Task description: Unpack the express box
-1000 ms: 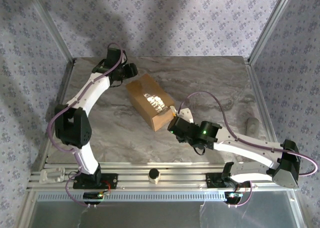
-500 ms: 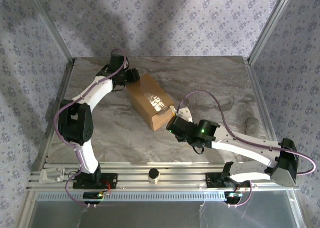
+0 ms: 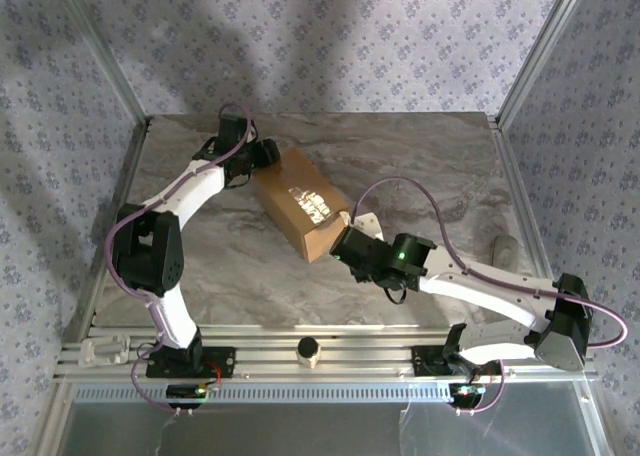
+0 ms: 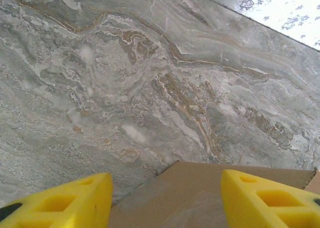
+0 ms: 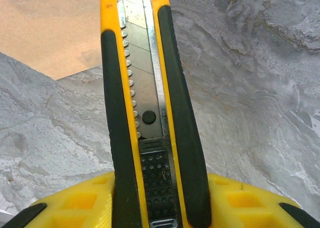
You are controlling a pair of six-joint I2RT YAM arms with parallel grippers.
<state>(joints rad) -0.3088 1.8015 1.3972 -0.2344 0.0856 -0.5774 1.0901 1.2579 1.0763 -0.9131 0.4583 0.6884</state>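
The left gripper [image 3: 264, 157] stands with its yellow fingers [image 4: 70, 200] spread wide apart and nothing pinched between them. In the left wrist view the gap of the left gripper [image 4: 166, 182] frames a corner of the express box [image 4: 215, 193]. The brown cardboard lies just under and ahead of the fingertips, but whether either finger touches it cannot be told. Beyond that corner, ahead of this gripper, runs the bare grey marble table [image 4: 150, 78]. From the top view the express box [image 3: 303, 204] lies closed on the table [image 3: 430, 166], set diagonally, with a shiny strip of tape along its top. Its far left end sits right at the left gripper, and its near right end is just in front of the right gripper [image 3: 346, 244]. The right gripper [image 5: 155, 188] is clamped on a utility knife [image 5: 150, 113], a yellow and black snap-off cutter. The handle is squeezed between the yellow fingers [image 5: 80, 200] and the body points straight out ahead of them. The metal blade shows in its channel and the tip runs out past the top edge of the right wrist view. Ahead and to the left of that knife lies a face of the express box [image 5: 45, 33], with marble under the knife and off to its right.
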